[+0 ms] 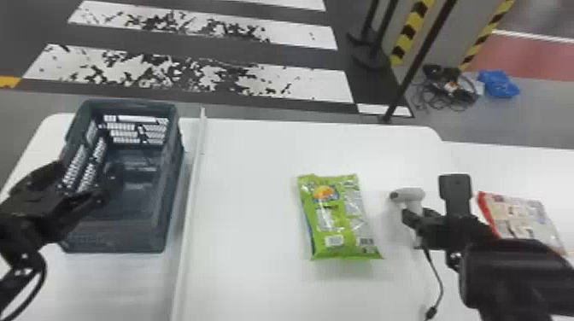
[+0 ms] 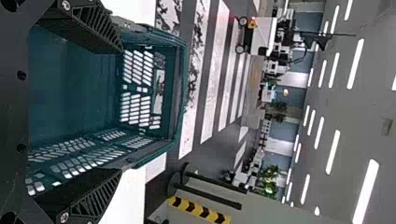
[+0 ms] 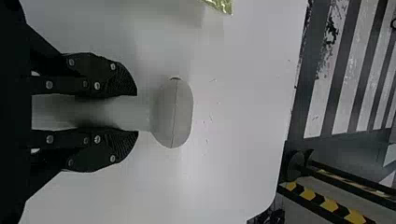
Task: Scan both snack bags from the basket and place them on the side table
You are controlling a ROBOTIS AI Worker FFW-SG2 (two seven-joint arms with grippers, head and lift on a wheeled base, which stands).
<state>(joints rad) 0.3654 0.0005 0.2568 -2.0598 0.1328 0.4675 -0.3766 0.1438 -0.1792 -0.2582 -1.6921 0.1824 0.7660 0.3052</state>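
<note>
The green snack bag (image 1: 333, 217) lies flat on the white table, barcode side up; its corner (image 3: 222, 4) also shows in the right wrist view. A red-edged snack bag (image 1: 523, 217) rests on the side table at the right, partly behind the right arm. My right gripper (image 1: 409, 217) has the white scanner (image 1: 412, 194) upright. In the right wrist view, that gripper (image 3: 137, 113) is shut around the handle below the scanner's head (image 3: 180, 114). My left gripper (image 1: 81, 181) stands open over the basket (image 1: 160, 234); in its wrist view the gripper (image 2: 121, 109) is before the basket (image 2: 175, 102).
A raised white strip (image 1: 192, 192) runs along the table between the basket and the green bag. The scanner's cable (image 1: 435, 273) hangs by the right arm. Beyond the table's far edge stands a dark pole (image 1: 414, 70).
</note>
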